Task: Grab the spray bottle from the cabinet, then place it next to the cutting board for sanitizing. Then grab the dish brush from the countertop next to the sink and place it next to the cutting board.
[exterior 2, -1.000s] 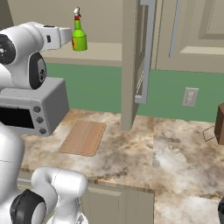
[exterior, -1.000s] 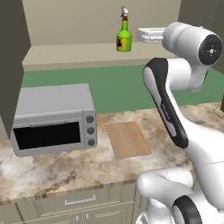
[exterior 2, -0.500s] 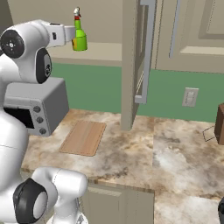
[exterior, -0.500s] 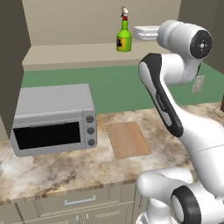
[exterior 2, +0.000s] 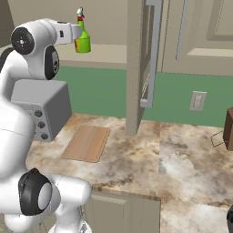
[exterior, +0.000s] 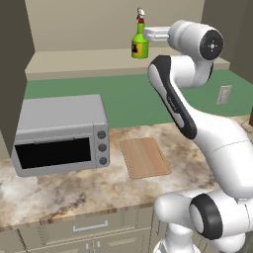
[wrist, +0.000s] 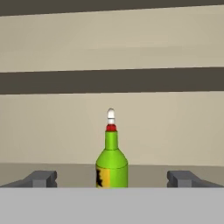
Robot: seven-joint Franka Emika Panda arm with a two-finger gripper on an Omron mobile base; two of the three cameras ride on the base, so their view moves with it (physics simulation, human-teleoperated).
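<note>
The spray bottle [exterior: 140, 43] stands upright on the pale shelf of the cabinet [exterior: 99, 66], high above the countertop [exterior: 74, 190]. The gripper [wrist: 112, 178] sits level with the bottle and faces it, its fingers [wrist: 41, 178] spread wide, one on each side of the green body with clear gaps between; in the hand view the bottle [wrist: 111, 164] is centred between the tips and not touched. In the right base view the end of the arm reaches to the bottle [exterior 2: 82, 38], whether touching it I cannot tell from there. Below, the cutting board [exterior: 145, 156] lies flat on the marbled slab just beside the grey toaster oven [exterior: 62, 133], to the oven's right. An open cabinet door [exterior 2: 141, 59] stands edge-on in the right base view, and the cutting board [exterior 2: 87, 143] lies to the left of its foot
</note>
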